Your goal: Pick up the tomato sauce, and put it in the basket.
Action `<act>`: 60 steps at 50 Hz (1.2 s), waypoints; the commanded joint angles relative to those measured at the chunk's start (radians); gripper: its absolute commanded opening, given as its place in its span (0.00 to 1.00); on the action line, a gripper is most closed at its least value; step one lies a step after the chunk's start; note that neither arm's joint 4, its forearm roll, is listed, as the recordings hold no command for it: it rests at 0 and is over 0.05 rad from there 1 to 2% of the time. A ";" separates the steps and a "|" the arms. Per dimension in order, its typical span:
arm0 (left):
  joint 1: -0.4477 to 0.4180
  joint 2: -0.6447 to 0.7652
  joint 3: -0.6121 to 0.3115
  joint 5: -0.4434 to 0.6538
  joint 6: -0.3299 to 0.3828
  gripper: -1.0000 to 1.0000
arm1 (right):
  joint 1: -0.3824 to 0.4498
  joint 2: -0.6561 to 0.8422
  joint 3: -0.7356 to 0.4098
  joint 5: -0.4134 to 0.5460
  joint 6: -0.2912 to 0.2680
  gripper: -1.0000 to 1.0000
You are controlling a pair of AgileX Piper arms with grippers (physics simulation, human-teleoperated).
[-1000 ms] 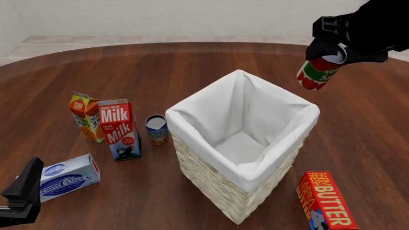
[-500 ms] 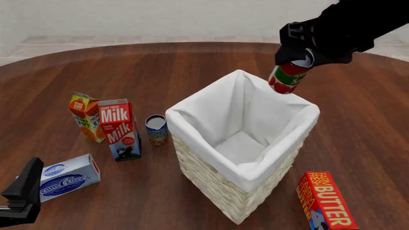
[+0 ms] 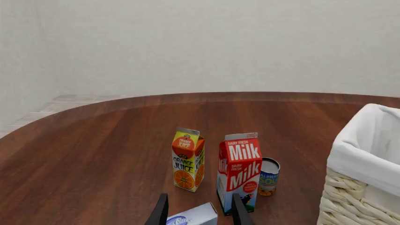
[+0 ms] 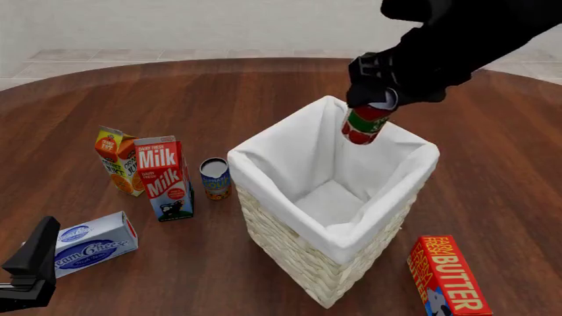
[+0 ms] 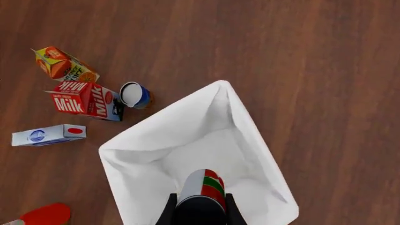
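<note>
Front view, upper right — my right tool grips the tomato sauce, hanging tilted over the basket opening.

Red-green tomato sauce — cream woven basket.

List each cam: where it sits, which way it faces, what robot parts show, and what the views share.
Front: fixed behind and above the arms, looking forward and down at the basket; shows the right arm and left pincer.
Left wrist: low behind the left pincer, facing across the table at the milk carton; fingertips show.
Right wrist: above the basket looking straight down; right pincer holds the tomato sauce.
Shared: all three show basket, milk carton, blue can.
</note>
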 commanded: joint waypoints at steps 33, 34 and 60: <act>-0.001 -0.001 0.001 -0.002 0.003 1.00 | 0.094 0.048 0.085 -0.063 0.011 0.00; -0.001 -0.001 0.001 -0.002 0.003 1.00 | 0.094 0.048 0.085 -0.064 0.010 0.00; -0.001 -0.001 0.001 -0.002 0.003 1.00 | 0.108 0.052 0.158 -0.103 0.012 0.00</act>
